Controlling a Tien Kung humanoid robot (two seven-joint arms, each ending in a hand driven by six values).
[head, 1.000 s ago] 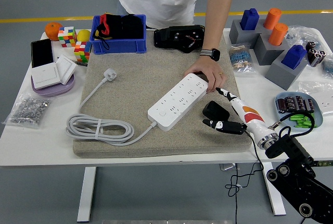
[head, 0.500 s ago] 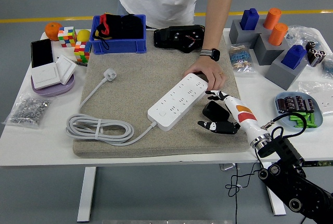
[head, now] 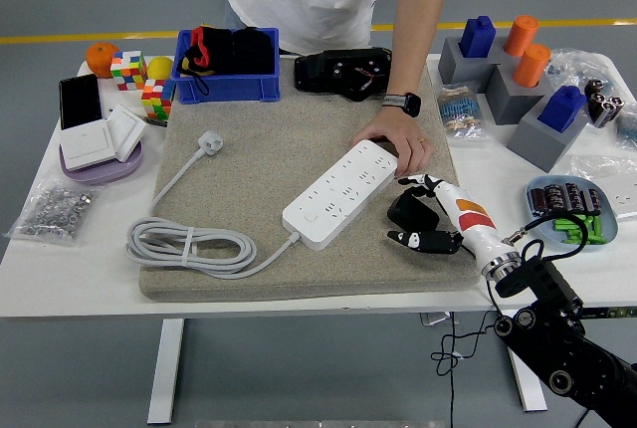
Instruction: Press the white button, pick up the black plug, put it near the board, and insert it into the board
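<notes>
A: Black plug [head: 411, 211] on grey felt mat [head: 249, 164], just right of white power strip [head: 343, 193], touching neither strip nor mat edge. Which hand nearer?

B: Right hand [head: 430, 217], entering from lower right; only 1 robot hand in view, left arm out of frame. Fingers [head: 416, 241] spread around plug: 1 black-tipped group at plug's near side, another at its far side [head: 414, 182]. Apparently bracketing rather than clamped; no visible lift.

A: Direction and axis?

B: Plug between fingertips, slightly left of palm. Long axis roughly across strip's diagonal, upper left to lower right. Strip lying up and to the left of hand, so any carry presumably short and leftward.

A: Anything steadying the board?

B: Person's hand [head: 398, 141] resting on strip's far right end, close above robot fingers. White button [head: 311, 216] near strip's cable end, well apart from plug.

A: Step in hand?

B: Judged as grasp of plug, closure incomplete.
</notes>
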